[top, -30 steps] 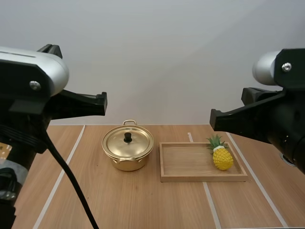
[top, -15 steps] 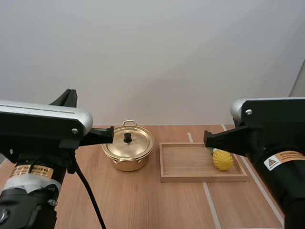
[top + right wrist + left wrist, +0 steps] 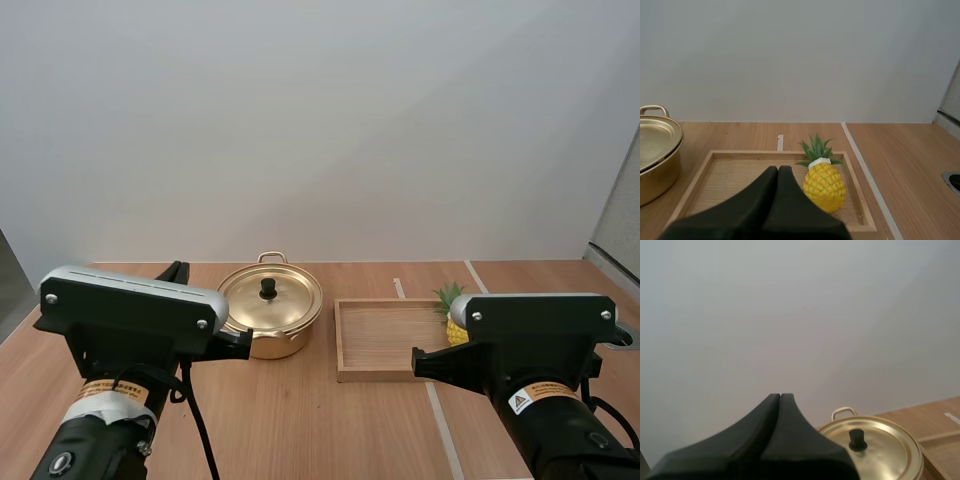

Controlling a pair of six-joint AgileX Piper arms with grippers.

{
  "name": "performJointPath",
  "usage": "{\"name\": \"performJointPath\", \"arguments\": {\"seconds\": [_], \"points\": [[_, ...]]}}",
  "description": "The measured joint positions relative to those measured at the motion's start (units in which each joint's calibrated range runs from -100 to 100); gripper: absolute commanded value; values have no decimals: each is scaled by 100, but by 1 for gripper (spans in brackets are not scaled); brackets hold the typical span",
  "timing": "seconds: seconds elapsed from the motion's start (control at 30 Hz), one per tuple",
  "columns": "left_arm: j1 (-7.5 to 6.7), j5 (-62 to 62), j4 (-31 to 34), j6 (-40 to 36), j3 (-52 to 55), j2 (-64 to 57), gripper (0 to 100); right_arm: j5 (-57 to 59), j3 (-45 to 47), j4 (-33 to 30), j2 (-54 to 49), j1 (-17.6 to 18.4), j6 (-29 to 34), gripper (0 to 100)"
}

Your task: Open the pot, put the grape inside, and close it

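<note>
Black left gripper: fingers clenched together, empty, just short of the gold pot, whose lid is seated. Right gripper: likewise clenched, empty, over the wooden tray, near the pineapple in its far right corner. Arm labels: text unreadable. Wooden table carries white lines; pot and tray stand just apart.
</note>
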Motion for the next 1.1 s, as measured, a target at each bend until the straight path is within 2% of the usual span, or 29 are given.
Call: {"name": "performJointPath", "arguments": {"seconds": [0.37,0.87,1.1], "points": [[0,2033,0,0,216,0,0,470,146,0,0,0,0,0],[0,2128,0,0,278,0,0,523,146,0,0,0,0,0],[0,2128,31,7,462,0,0,543,146,321,0,0,0,0]]}}
